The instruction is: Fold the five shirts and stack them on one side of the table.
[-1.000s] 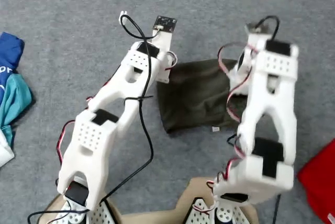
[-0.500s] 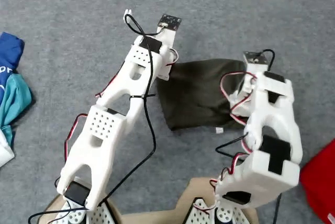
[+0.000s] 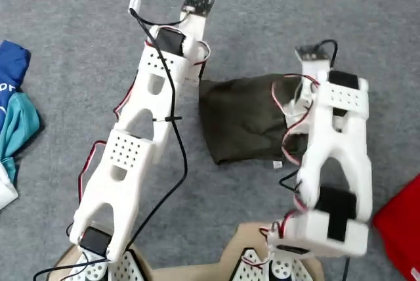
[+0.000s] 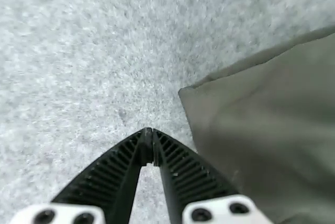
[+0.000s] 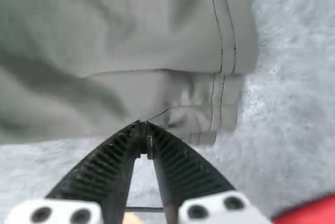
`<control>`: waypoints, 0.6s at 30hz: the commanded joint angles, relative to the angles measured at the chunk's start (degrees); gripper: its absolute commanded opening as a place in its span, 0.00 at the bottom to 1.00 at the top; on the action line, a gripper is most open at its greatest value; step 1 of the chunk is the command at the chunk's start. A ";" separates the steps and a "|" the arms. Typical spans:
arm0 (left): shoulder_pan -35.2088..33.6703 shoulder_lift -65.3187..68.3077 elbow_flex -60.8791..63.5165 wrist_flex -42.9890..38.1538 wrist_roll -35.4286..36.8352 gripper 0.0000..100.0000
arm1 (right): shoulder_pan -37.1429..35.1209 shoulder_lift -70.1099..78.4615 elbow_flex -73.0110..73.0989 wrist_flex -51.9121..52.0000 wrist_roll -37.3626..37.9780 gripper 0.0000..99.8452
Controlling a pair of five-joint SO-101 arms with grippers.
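Bench: Entry, please. Where is the shirt?

Operator: I see the olive shirt (image 3: 243,120) folded into a rough rectangle near the middle of the grey table (image 3: 79,25), lying between my two arms. One hemmed end, with double stitching, lies on the right arm's side; a small white tag shows at the near edge.

Bench: Left end effector?

Operator: My left gripper (image 4: 148,140) has its fingers pressed together, nothing between them. It points down at bare table just beside a corner of the olive shirt, apart from the fabric.

Bench: Right?

Operator: My right gripper (image 5: 145,137) also has its fingers closed tip to tip. The tips sit at the edge of the folded layers by the stitched hem. I cannot tell whether they touch the cloth; I see no fabric pinched between them.

Bench: Other garments?

Operator: Blue, teal and white shirts lie bunched at the table's left edge, well apart from the olive one. A red shirt (image 3: 400,222) lies at the right edge, near the right arm's base.
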 commanded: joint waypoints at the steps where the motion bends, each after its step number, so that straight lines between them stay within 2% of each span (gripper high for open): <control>1: 2.99 -12.97 4.84 1.14 3.34 0.02 | -1.71 -9.01 -5.05 6.24 -3.78 0.01; 6: 9.32 -38.37 34.55 0.88 4.04 0.02 | 2.15 -16.13 -6.29 11.78 -6.33 0.01; 10: 10.55 -58.33 54.24 0.44 3.08 0.02 | 7.69 -18.24 -6.20 14.33 -6.42 0.01; 15: 4.57 -76.70 69.45 0.44 -5.36 0.02 | 10.15 -18.24 -6.20 16.79 -6.42 0.01; 18: -2.11 -86.64 77.45 0.44 -7.56 0.02 | 10.15 -18.51 -6.20 18.99 -6.33 0.01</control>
